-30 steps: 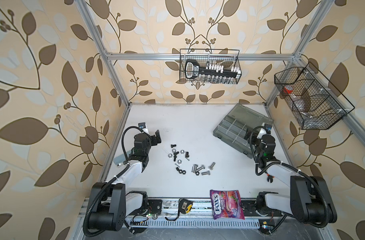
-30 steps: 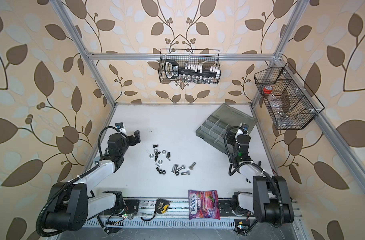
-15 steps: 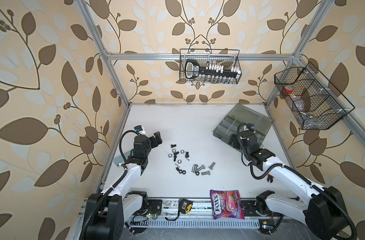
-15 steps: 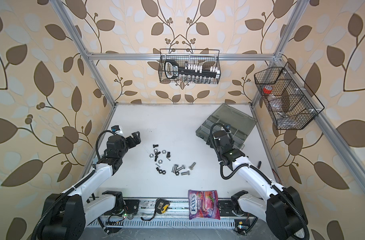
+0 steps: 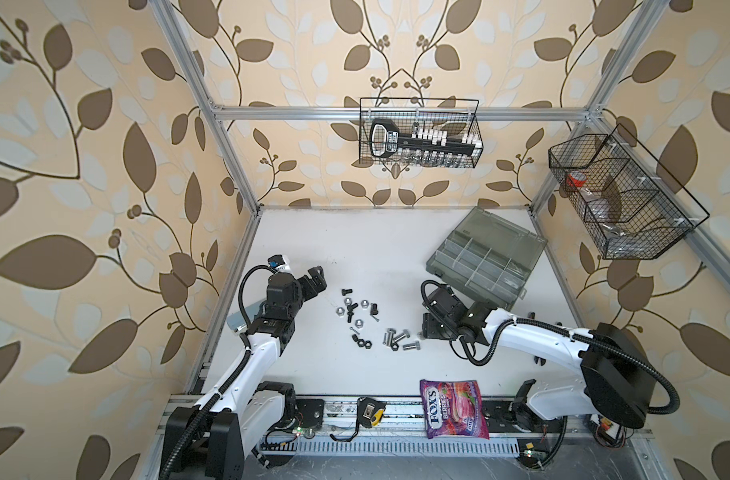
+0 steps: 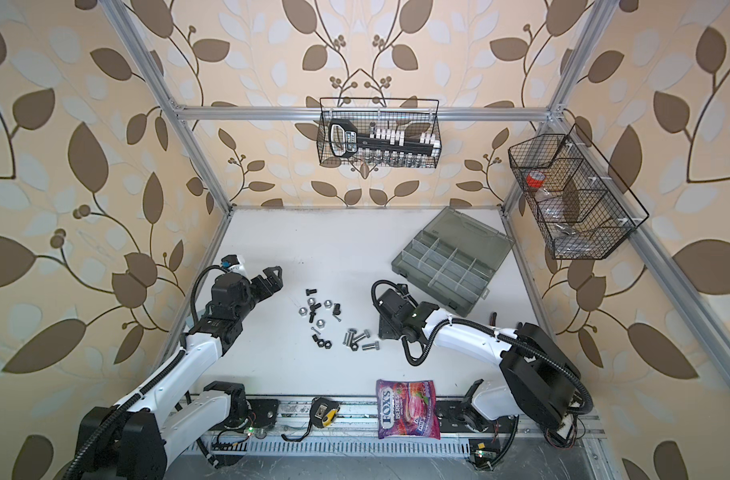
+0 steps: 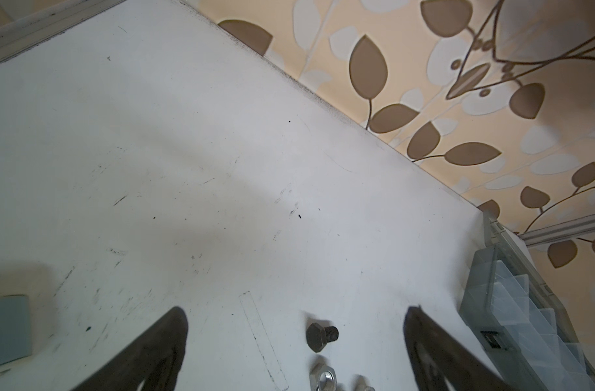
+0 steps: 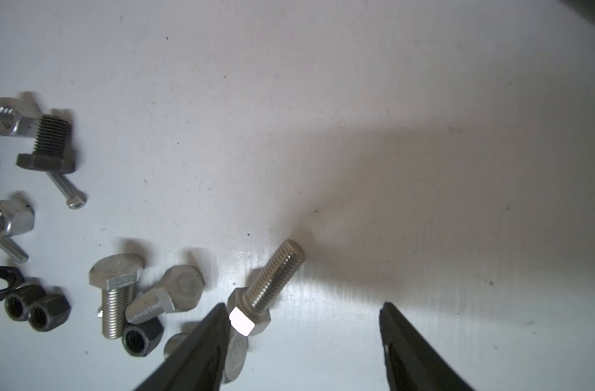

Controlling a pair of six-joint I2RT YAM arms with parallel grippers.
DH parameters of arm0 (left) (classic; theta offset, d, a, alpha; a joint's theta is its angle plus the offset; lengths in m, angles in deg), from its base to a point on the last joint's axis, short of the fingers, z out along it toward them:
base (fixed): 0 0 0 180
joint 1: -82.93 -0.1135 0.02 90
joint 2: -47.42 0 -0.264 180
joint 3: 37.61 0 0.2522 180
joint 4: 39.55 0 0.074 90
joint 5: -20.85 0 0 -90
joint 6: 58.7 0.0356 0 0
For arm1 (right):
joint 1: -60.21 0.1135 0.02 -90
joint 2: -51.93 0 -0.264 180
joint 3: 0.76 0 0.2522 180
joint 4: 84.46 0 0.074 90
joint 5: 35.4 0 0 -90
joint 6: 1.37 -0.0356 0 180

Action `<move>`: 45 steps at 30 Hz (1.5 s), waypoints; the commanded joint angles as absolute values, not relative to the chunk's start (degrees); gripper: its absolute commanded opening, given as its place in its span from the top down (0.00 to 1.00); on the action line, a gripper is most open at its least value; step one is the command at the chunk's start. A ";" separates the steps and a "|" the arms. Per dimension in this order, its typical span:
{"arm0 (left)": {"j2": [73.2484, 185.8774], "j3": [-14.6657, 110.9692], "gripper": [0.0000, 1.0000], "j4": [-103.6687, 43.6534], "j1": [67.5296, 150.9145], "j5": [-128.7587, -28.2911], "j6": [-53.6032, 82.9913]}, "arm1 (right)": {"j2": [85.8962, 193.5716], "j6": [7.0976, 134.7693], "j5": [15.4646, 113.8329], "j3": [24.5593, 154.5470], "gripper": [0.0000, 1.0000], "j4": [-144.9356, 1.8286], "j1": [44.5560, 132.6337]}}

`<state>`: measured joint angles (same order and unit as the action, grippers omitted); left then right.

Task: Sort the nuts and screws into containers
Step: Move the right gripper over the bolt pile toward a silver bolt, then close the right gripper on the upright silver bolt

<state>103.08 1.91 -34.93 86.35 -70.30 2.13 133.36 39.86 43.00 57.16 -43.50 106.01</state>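
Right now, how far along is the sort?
Done: nothing; the box compartments look empty. In hand: right gripper is open around a silver bolt, not gripped yet; left gripper is open near a black bolt, holding nothing. Left: all screws and nuts lie loose on the table.

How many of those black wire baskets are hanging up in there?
2. The back basket hangs at the middle of the rear wall. The side basket hangs on the right-hand wall. Both show in both top views, and none seems hidden.
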 commanded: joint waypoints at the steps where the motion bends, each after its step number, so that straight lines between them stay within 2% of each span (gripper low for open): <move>1: 102.87 2.86 0.01 -35.08 86.54 -71.57 1.21 | 135.51 38.98 44.58 59.17 0.31 -43.28 106.27; 6: 103.49 2.84 0.01 -35.46 86.58 -72.19 1.38 | 139.48 38.88 44.93 61.25 0.32 -44.60 106.27; 29: 105.95 3.40 0.01 -36.42 86.56 -74.36 1.97 | 148.81 40.99 49.77 65.42 0.61 -47.18 106.27; 39: 104.57 3.58 0.01 -36.25 86.59 -73.57 2.35 | 149.61 43.21 49.33 65.88 0.64 -41.22 106.24; 45: 104.65 3.61 0.01 -35.98 86.57 -73.22 2.43 | 150.73 44.60 49.57 65.52 0.71 -39.61 106.32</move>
